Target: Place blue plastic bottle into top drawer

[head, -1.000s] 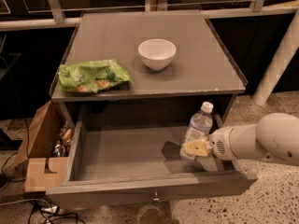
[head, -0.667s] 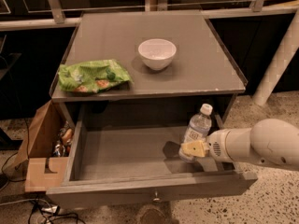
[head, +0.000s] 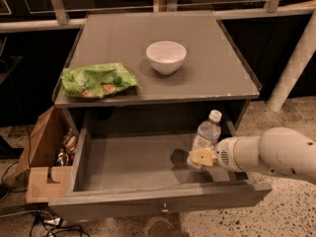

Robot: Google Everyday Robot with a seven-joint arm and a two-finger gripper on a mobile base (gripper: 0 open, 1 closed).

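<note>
Now the tool (head: 200, 158) pinches the blue plastic bottle (head: 208, 131) inside the top drawer (head: 148, 202), label (head: 202, 142) unreadable.

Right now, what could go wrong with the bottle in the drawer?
1. The bottle stands tall and leans a bit at the drawer's right side, with the gripper against its lower part. It may topple when the gripper pulls away.
2. Its cap reaches above the drawer's walls, so it might catch on the cabinet if the drawer is pushed shut.
3. The arm crosses the drawer's right front corner and could knock it.
</note>
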